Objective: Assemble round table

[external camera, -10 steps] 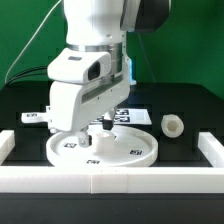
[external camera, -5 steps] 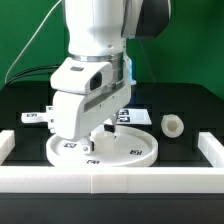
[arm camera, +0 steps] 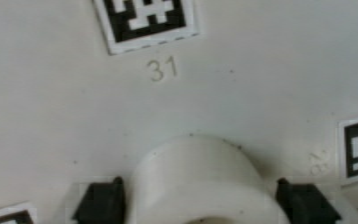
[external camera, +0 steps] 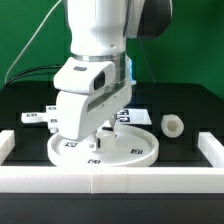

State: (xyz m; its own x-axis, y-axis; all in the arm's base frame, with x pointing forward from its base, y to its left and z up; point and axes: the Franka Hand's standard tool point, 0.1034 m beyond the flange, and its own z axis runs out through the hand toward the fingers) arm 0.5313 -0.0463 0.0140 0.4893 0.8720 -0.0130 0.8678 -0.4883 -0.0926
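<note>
White disc's own post between the fingers

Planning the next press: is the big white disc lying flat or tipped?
Flat. The exterior view shows the disc level on the black table, tagged face up.

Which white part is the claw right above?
The large flat disc, under the claw; the small stubby piece lies apart at the exterior view's right.
</note>
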